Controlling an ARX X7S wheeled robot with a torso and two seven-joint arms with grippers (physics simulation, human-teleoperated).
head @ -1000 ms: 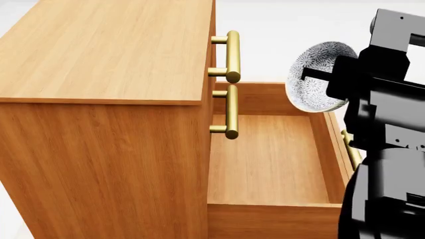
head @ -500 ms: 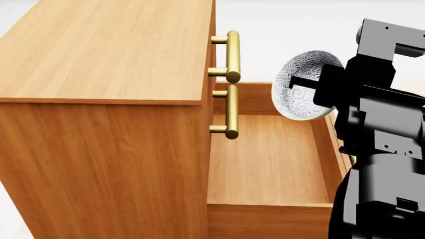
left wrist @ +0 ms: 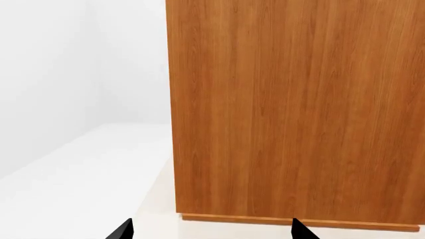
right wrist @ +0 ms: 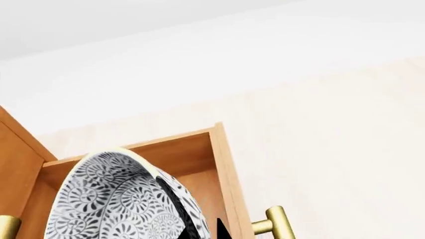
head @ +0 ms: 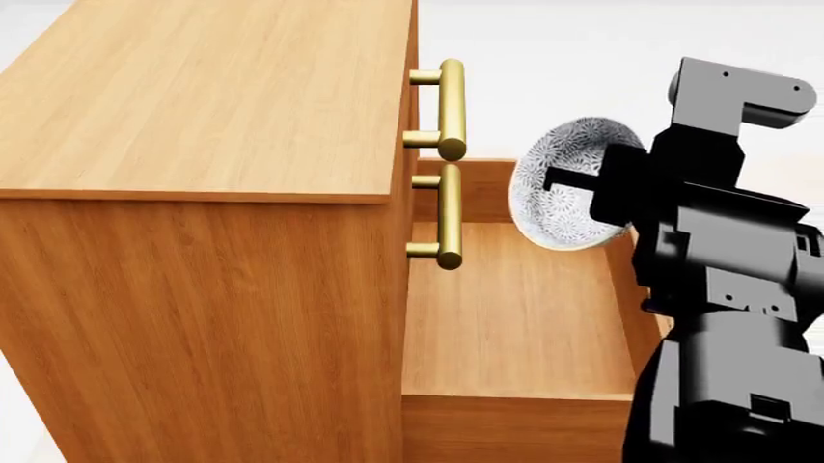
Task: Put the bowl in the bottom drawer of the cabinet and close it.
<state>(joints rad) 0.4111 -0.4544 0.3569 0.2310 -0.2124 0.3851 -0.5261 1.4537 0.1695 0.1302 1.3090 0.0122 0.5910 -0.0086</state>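
The bowl (head: 557, 207), white with a blue-grey floral pattern, hangs tipped on its side over the back of the open bottom drawer (head: 515, 309). My right gripper (head: 562, 177) is shut on its rim, one finger inside and one outside. In the right wrist view the bowl (right wrist: 106, 199) fills the near corner, left of the drawer's side wall (right wrist: 226, 169) and brass handle (right wrist: 279, 224). The cabinet (head: 206, 106) stands to the left with its two upper drawers shut. My left gripper (left wrist: 211, 234) is open and holds nothing, facing the cabinet's side panel (left wrist: 292, 109).
Two brass bar handles (head: 451, 106) (head: 449, 217) of the upper drawers stick out over the open drawer's left side. My black right arm (head: 721, 309) covers the drawer's right front corner. Pale floor (left wrist: 79, 189) lies beside the cabinet.
My right gripper has carried the bowl leftward and slightly down, from beyond the drawer's right wall to over its back part. The cabinet and drawer have not moved.
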